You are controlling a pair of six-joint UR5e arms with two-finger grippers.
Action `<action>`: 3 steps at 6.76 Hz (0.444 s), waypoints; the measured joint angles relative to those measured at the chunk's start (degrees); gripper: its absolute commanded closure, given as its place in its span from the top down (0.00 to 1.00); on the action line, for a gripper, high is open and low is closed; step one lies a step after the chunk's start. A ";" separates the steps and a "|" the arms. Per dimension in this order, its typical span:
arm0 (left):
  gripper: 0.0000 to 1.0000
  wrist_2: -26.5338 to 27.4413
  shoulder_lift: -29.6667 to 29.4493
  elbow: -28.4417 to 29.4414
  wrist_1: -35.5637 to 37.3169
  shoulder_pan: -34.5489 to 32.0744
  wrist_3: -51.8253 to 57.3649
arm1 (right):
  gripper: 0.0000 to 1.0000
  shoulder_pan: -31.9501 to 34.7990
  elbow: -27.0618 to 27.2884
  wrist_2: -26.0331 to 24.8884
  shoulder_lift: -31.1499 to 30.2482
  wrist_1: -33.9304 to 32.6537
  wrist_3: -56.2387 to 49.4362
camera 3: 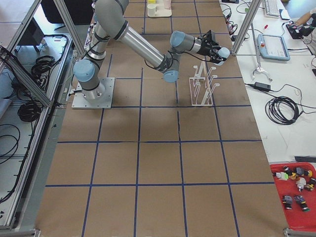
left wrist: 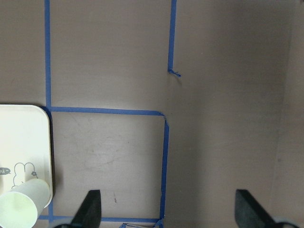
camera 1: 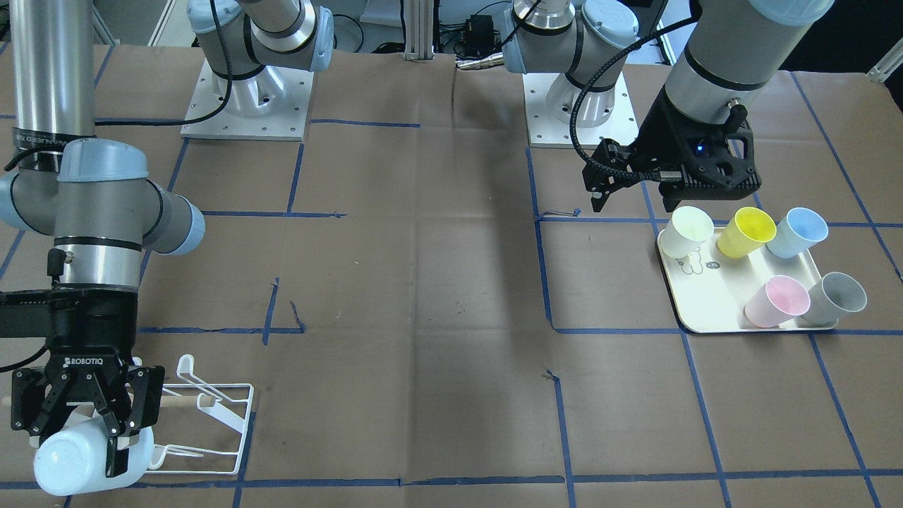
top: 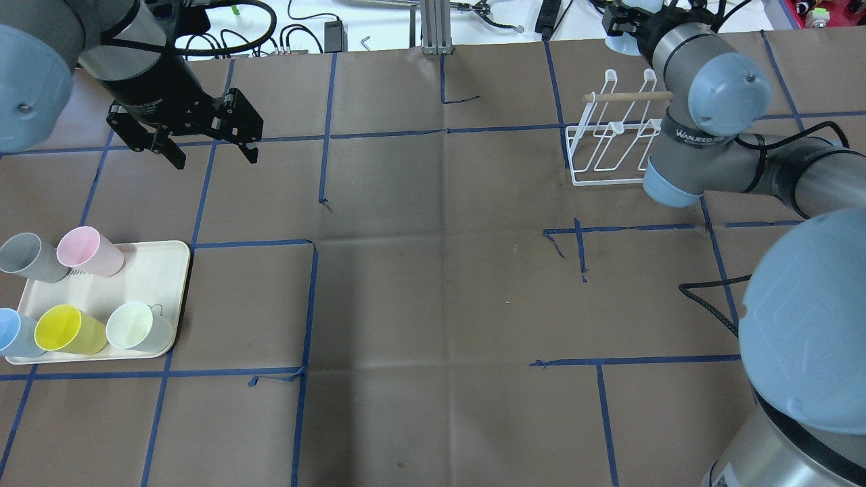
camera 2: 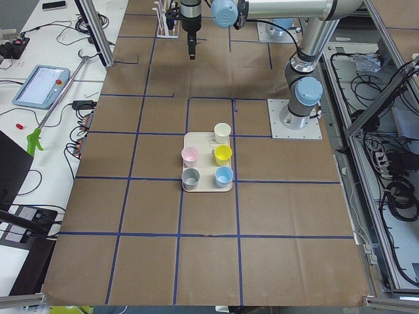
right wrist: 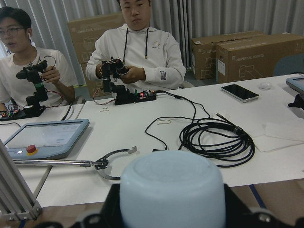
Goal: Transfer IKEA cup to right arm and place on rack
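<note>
My right gripper [camera 1: 106, 423] is shut on a pale blue IKEA cup [camera 1: 92, 455] and holds it on its side, base toward the operators, at the end of the white wire rack [camera 1: 211, 416]. The cup fills the bottom of the right wrist view [right wrist: 171, 194]. In the overhead view the rack [top: 612, 135] stands at the far right, and the right gripper [top: 626, 27] is just beyond it. I cannot tell whether the cup touches a prong. My left gripper [top: 203, 149] is open and empty, hovering beyond the tray; it also shows in the left wrist view [left wrist: 168, 211].
A cream tray [top: 152, 270] with a rabbit drawing holds five cups: white [top: 135, 325], yellow [top: 64, 330], blue [top: 13, 331], pink [top: 84, 250] and grey [top: 27, 256]. Two operators sit at a white desk [right wrist: 199, 128] past the table's far edge.
</note>
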 measured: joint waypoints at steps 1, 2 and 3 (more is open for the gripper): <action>0.99 0.32 1.12 -0.46 -0.30 0.40 0.50 | 0.09 0.41 0.00 -0.43 1.12 -0.92 0.02; 0.99 1.15 1.90 -1.09 -0.44 1.42 2.01 | 0.09 0.56 -0.09 -0.55 2.24 -1.42 0.06; 0.99 2.49 3.03 -2.65 -0.51 3.78 4.92 | 0.09 0.57 -0.09 -0.59 3.33 -2.14 0.10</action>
